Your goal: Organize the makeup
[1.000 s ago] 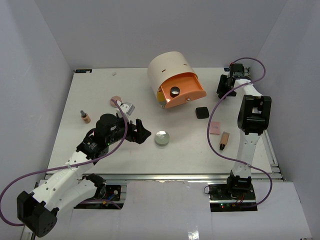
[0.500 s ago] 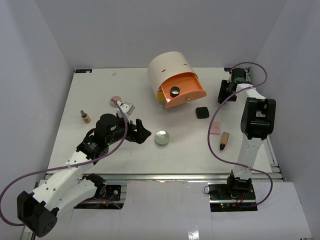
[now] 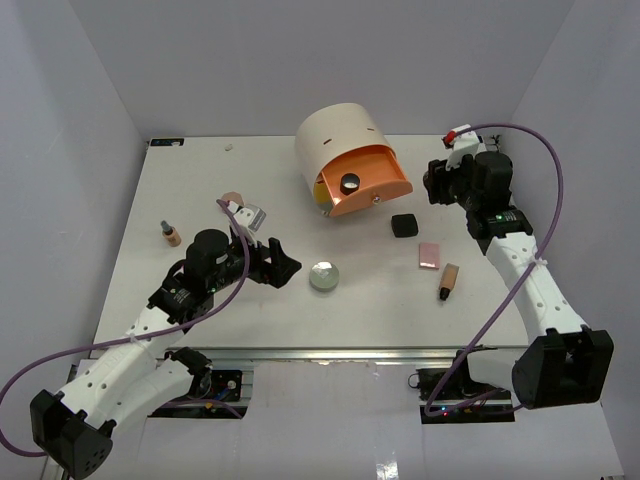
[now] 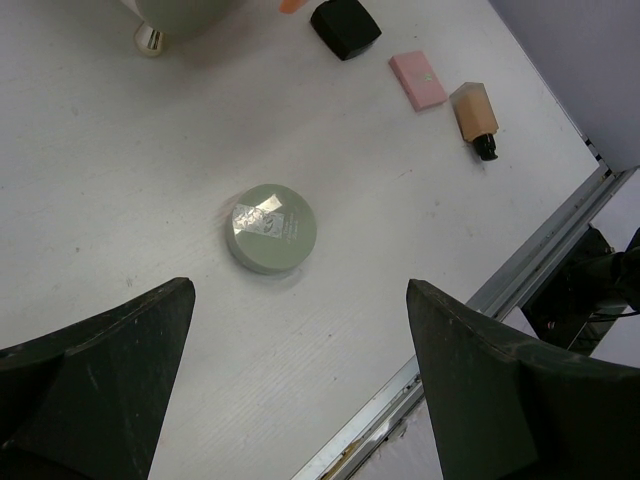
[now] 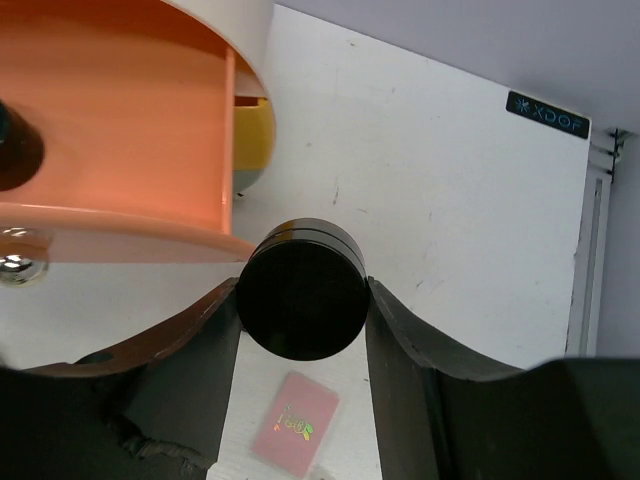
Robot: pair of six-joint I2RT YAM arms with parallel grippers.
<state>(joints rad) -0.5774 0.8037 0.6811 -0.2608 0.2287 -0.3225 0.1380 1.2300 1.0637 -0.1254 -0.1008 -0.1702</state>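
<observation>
- Right wrist: right gripper [image 5: 302, 325] clamped on a black round jar [image 5: 303, 288], just beside the orange drawer [image 5: 120, 120] front.
- Left wrist: left gripper [image 4: 300, 380] wide open and empty, silver-white compact [image 4: 271, 228] on the tabletop [image 4: 120, 180] just ahead.
- Top external: black square case [image 3: 403, 225], pink palette [image 3: 429, 255] and tan tube [image 3: 449, 281] lie right of the compact; second black jar [image 3: 349, 183] sits in the drawer.

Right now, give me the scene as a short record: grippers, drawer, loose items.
left gripper: open, silver compact just ahead of it, not touching
right gripper: shut on black jar, next to the orange drawer
orange drawer: pulled open, second black jar inside
loose on table: silver compact, black square case, pink palette, right tan tube, left tan tube
</observation>
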